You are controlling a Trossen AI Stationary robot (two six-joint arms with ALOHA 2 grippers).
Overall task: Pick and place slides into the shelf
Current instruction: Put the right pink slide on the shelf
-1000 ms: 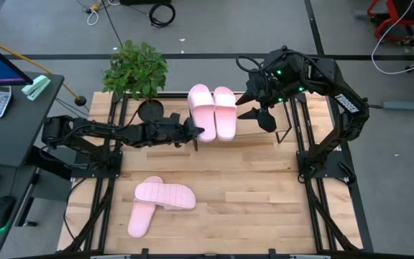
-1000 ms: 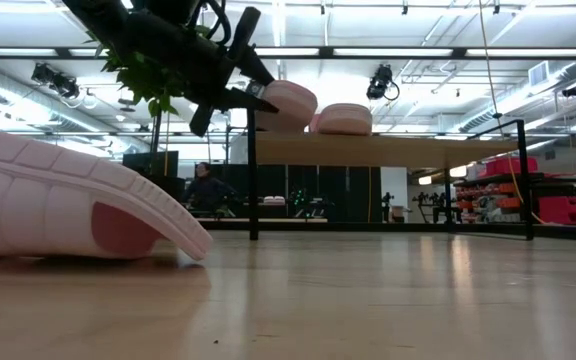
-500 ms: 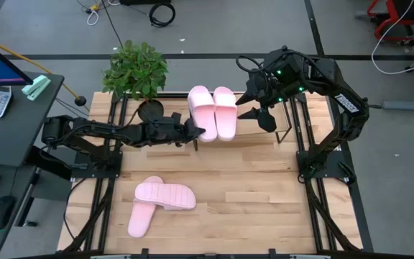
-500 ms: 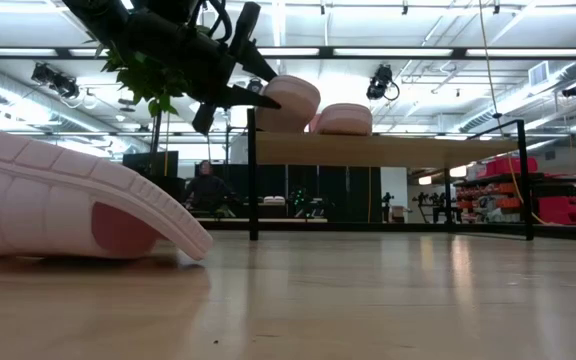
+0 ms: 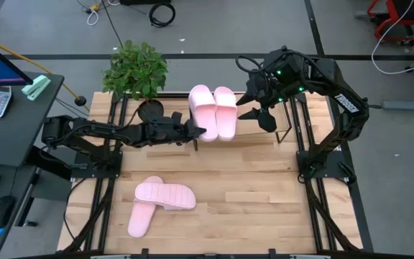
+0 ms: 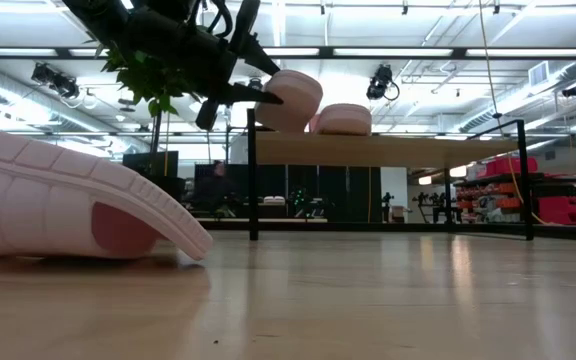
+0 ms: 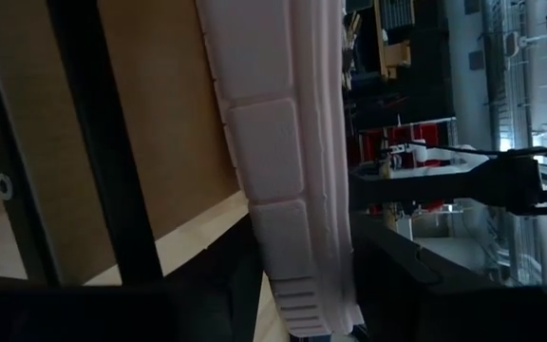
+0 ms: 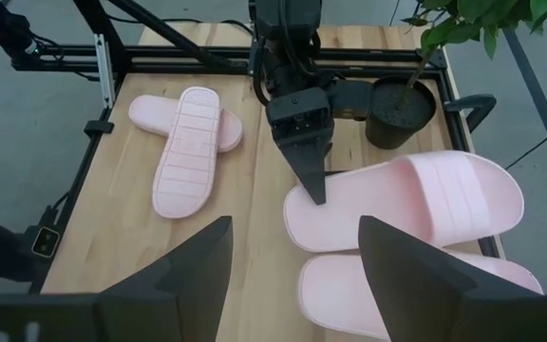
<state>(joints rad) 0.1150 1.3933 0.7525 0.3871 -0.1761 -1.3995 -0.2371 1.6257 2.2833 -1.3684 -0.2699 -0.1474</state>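
Observation:
Two pale pink slides point(image 5: 200, 111) point(image 5: 226, 111) lie side by side on the slanted wooden shelf point(image 6: 398, 150) at the table's far side. My left gripper point(image 5: 197, 132) reaches level from the table's left and is shut on the left-hand slide's near end. My right gripper point(image 5: 263, 115) hangs open above the shelf's right part, holding nothing. Two more slides point(image 5: 165, 195) point(image 5: 139, 217) lie on the tabletop near the front left, one resting partly across the other. My left gripper pinches the heel end point(image 7: 302, 285) of the left slide between its two fingers, one on the footbed side point(image 8: 311, 171) and one on the sole side. The fingers come level from the table's left. The slide's far part lies on the shelf board.
A potted plant point(image 5: 136, 70) stands at the shelf's far left corner, its dark pot point(image 5: 149, 111) close to my left arm. The shelf's black frame point(image 5: 287, 128) rises at the right. Bare tabletop point(image 5: 250, 187) lies in front of the shelf.
My left gripper has rolled a little about its own axis while staying in place, and the held slide's near end stands slightly higher against the shelf edge than before.

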